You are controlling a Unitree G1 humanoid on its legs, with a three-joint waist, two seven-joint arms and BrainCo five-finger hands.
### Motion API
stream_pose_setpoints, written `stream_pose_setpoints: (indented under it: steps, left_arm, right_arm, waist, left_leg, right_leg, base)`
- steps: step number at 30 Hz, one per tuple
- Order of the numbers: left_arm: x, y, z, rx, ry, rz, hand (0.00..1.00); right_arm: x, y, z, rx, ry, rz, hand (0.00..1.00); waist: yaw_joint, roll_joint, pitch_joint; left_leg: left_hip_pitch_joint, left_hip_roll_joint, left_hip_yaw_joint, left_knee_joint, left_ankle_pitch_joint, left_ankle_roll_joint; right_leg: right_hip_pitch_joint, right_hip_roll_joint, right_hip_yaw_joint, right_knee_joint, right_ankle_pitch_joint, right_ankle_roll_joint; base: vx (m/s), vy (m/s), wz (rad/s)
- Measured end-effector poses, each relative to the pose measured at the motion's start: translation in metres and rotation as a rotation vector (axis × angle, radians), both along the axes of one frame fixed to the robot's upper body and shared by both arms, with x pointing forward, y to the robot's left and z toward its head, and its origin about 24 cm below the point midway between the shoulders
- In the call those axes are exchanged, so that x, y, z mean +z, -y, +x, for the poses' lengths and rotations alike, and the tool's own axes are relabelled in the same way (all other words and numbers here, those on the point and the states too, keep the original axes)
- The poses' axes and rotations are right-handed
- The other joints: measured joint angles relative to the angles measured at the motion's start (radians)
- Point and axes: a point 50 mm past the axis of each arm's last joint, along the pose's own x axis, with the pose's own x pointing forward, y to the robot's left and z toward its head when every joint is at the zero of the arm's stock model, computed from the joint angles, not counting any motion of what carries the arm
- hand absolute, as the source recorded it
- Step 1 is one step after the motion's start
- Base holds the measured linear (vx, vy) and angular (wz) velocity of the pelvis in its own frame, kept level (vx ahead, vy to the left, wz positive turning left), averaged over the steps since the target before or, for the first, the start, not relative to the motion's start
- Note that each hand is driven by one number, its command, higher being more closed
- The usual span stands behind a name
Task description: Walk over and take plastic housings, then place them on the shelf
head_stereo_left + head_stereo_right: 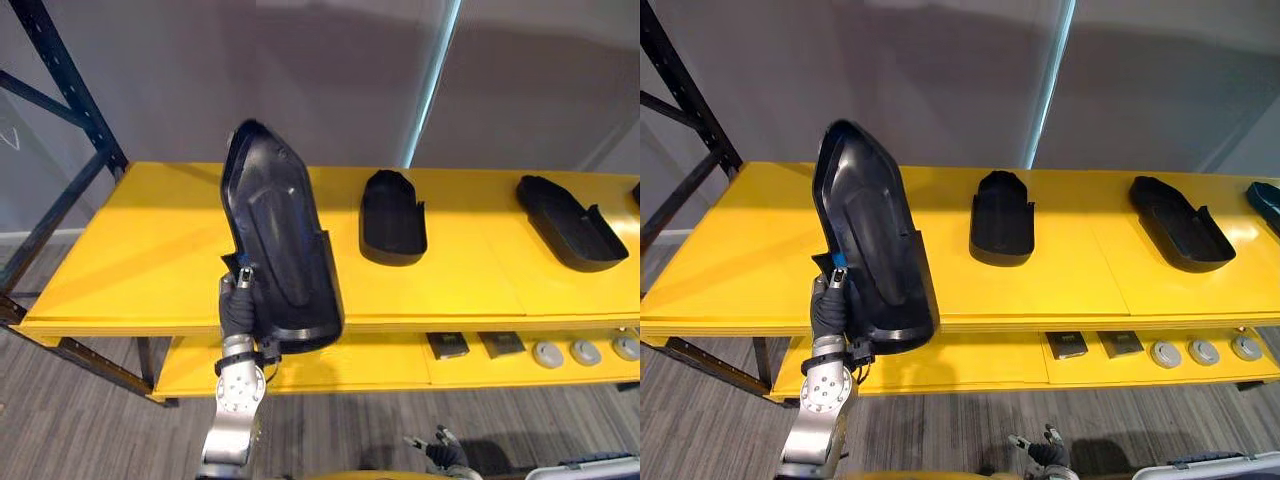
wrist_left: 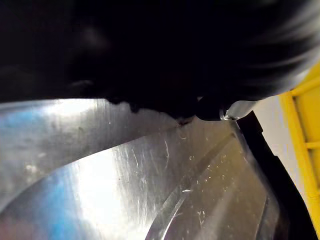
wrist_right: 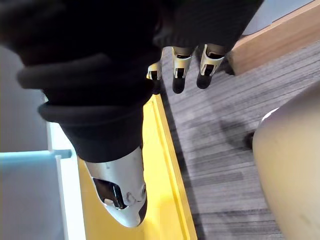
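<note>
One black housing [image 1: 283,235] stands upright in the left hand [image 1: 238,308], fingers clamped on its lower edge, before the yellow shelf [image 1: 130,240], near left. Placing step: next, lay it flat, left of the laid housing [image 1: 393,218]. Right hand [image 3: 179,65] hangs low, fingers slack.

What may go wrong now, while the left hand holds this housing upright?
The left hand grips the tall housing only at its lower end, so it may tip or slip. Lowered carelessly, it might catch the shelf edge, or knock the lying housing to its right.
</note>
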Motion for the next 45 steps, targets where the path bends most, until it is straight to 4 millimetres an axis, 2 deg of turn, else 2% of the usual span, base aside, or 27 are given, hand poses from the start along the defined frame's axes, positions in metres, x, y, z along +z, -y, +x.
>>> stream_pose_setpoints:
  steps: [2,5,11,21,26,27,30,36,41,45]
  left_arm:
    - [-0.002,-0.018,0.012,0.041,-0.036,0.056,1.0]
    - [-0.004,-0.042,0.024,0.088,-0.088,0.155,1.0]
    - [-0.005,-0.075,0.038,0.162,-0.17,0.264,1.0]
    - [0.029,-0.1,0.071,0.214,-0.137,0.353,1.0]
    - [0.049,-0.116,0.089,0.261,-0.127,0.369,1.0]
    - [0.053,-0.119,0.093,0.267,-0.124,0.371,0.0]
    - [0.064,-0.126,0.1,0.288,-0.118,0.377,0.0]
    - [0.081,-0.126,0.109,0.333,-0.069,0.355,0.0]
    - [0.088,-0.127,0.112,0.349,-0.044,0.323,0.0]
    - [0.084,-0.122,0.113,0.342,-0.048,0.294,0.0]
  right_arm:
    - [0.0,0.002,0.003,0.015,0.0,-0.004,0.0]
    - [-0.001,0.001,0.005,0.028,0.002,0.012,0.0]
    - [0.0,0.003,0.008,0.041,0.008,0.018,0.0]
    - [0.003,0.005,0.02,0.074,0.033,-0.004,0.0]
    - [0.005,0.005,0.027,0.08,0.049,-0.007,0.0]
    - [0.005,0.005,0.027,0.081,0.052,-0.007,0.0]
    - [0.006,0.005,0.03,0.085,0.062,-0.008,0.0]
    - [0.008,0.002,0.037,0.102,0.083,-0.008,0.0]
    - [0.008,0.002,0.038,0.102,0.086,-0.009,0.0]
    - [0.008,0.002,0.038,0.102,0.086,-0.009,0.0]
  waist:
    - [-0.017,0.002,-0.004]
    - [-0.026,0.002,-0.004]
    - [-0.037,0.007,0.006]
    - [-0.05,0.014,0.051]
    - [-0.062,0.006,0.08]
    - [-0.063,0.004,0.085]
    - [-0.067,0.002,0.098]
    - [-0.074,-0.003,0.123]
    - [-0.075,-0.003,0.129]
    - [-0.076,-0.006,0.137]
  left_leg:
    - [0.009,-0.002,-0.009,-0.045,0.033,-0.002]
    - [0.008,-0.001,-0.014,-0.088,0.065,-0.008]
    - [-0.016,0.001,-0.022,-0.089,0.078,-0.014]
    - [-0.055,0.002,-0.016,-0.096,0.09,-0.016]
    - [-0.068,0.001,-0.009,-0.091,0.09,-0.016]
    - [-0.072,0.001,-0.009,-0.091,0.09,-0.016]
    - [-0.09,0.001,-0.008,-0.09,0.09,-0.016]
    - [-0.109,0.001,0.005,-0.09,0.09,-0.015]
    - [-0.107,0.001,0.005,-0.09,0.09,-0.015]
    - [-0.092,0.001,0.002,-0.09,0.09,-0.015]
  right_leg:
    - [-0.004,0.008,-0.009,-0.022,0.016,-0.006]
    - [-0.01,0.021,-0.015,-0.049,0.034,-0.016]
    - [-0.025,0.04,-0.018,-0.072,0.052,-0.03]
    - [-0.062,0.047,0.001,-0.088,0.074,-0.035]
    - [-0.075,0.048,0.008,-0.093,0.077,-0.036]
    - [-0.077,0.049,0.008,-0.098,0.079,-0.037]
    - [-0.094,0.05,0.009,-0.101,0.082,-0.041]
    - [-0.118,0.051,0.026,-0.103,0.089,-0.047]
    - [-0.118,0.051,0.032,-0.104,0.091,-0.048]
    - [-0.103,0.051,0.03,-0.104,0.091,-0.048]
  base:
    - [-0.01,-0.036,0.09]
    - [-0.05,-0.052,0.04]
    - [-0.05,-0.059,0.02]
    - [-0.04,-0.022,-0.05]
    - [0.01,0.001,-0.04]
    - [0.0,0.0,0.0]
    - [0.0,0.0,0.0]
    - [0.0,-0.005,-0.07]
    - [0.0,-0.004,-0.05]
    - [-0.01,-0.001,0.02]
